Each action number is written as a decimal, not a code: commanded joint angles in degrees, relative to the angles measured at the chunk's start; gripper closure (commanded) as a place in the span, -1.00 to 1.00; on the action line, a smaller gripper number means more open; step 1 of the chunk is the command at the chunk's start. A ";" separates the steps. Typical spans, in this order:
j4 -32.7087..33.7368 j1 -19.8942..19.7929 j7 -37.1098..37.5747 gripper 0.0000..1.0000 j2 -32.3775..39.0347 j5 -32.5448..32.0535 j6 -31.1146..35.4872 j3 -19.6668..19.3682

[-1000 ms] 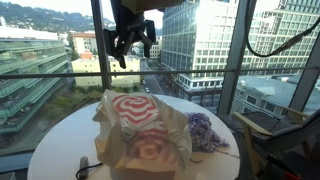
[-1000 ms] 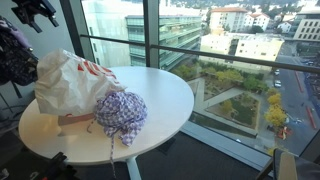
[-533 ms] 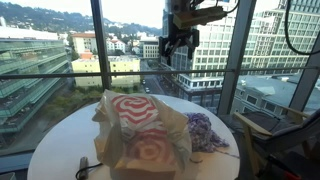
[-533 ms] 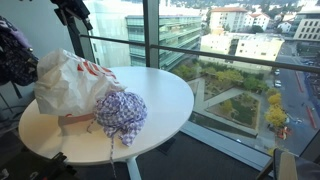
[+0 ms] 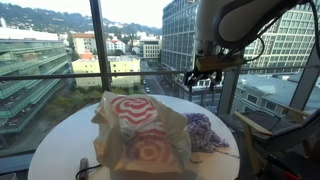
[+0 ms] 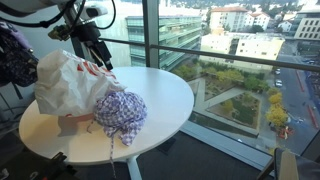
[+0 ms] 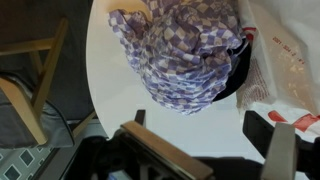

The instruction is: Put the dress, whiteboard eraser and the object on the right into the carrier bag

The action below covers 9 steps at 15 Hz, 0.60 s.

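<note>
While the dress point(image 6: 122, 112) stays put, the tool point(image 5: 206, 83) has lowered.

Dress point(image 7: 185, 55) was soft checked cloth, matt and rumpled. Carrier bag point(image 5: 140, 132) looked thin crinkled plastic with a faint sheen. Table point(image 6: 165, 95) top was smooth, white, matt. Chair frame point(image 7: 50, 75) appeared pale wood.

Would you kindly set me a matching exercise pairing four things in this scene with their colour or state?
1. carrier bag
2. dress
3. table
4. gripper

A. purple-and-white check
B. up in the air, open
C. white with red rings
D. round, plain white

Pairs: 1-C, 2-A, 3-D, 4-B.
</note>
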 commanded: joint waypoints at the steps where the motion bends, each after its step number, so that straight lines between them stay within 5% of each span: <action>1: -6.66 -1.26 -1.48 -1.00 2.00 4.52 10.81 -0.77; 9: -8.63 -3.64 -1.52 -1.00 16.13 -2.78 26.98 -1.47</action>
